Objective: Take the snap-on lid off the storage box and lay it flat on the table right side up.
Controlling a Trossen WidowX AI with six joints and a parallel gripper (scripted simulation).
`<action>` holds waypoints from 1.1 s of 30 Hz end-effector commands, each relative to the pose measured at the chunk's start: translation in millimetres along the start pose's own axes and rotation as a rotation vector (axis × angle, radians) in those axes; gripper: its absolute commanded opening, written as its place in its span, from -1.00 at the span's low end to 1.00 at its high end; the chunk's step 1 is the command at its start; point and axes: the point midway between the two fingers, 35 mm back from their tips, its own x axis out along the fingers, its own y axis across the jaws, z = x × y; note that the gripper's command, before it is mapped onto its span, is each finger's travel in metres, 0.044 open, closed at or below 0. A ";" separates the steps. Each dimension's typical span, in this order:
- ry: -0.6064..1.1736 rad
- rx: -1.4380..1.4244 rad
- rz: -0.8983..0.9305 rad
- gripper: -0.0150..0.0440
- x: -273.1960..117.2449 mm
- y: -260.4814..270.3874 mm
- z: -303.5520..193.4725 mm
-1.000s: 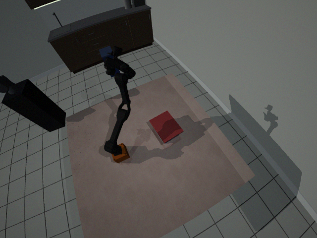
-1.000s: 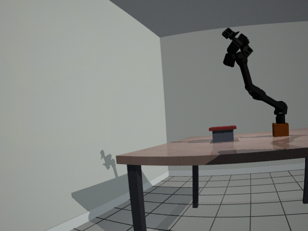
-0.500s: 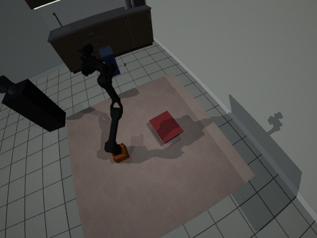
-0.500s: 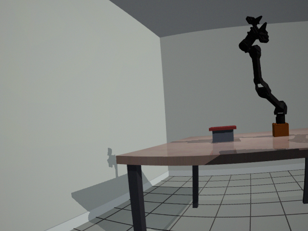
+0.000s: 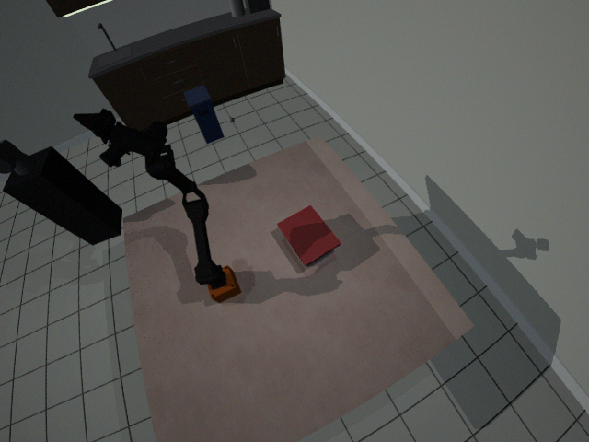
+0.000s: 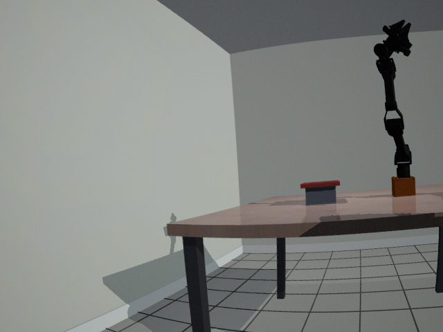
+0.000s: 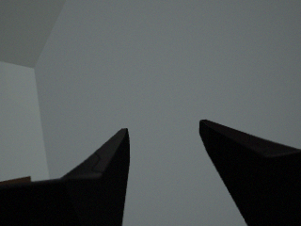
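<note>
The storage box [image 6: 320, 196] is grey and stands on the table [image 5: 285, 361] [image 6: 250, 216] with its red snap-on lid [image 5: 309, 233] [image 6: 319, 184] seated flat on top. My gripper [image 5: 87, 116] [image 6: 397, 24] [image 7: 164, 130] is raised high above the arm's orange base [image 5: 225, 286] [image 6: 403, 186], far from the box and pointing up and away from it. Its fingers stand apart with nothing between them; the wrist view shows only bare wall and ceiling beyond the two dark fingertips.
A dark cabinet [image 5: 190, 62] stands at the back of the room, with a blue block [image 5: 204, 114] on the floor in front of it. A long black block [image 5: 62, 194] lies left of the table. A wall runs along the table's right side.
</note>
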 end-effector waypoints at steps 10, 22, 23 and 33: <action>-0.139 -0.227 -0.488 0.31 -12.3 -113.4 114.2; -0.125 -0.322 -1.023 0.31 -108.1 -213.1 187.8; -0.119 -0.324 -1.079 0.31 -121.7 -221.6 192.9; -0.010 -0.293 -1.555 0.31 -254.7 -266.4 212.8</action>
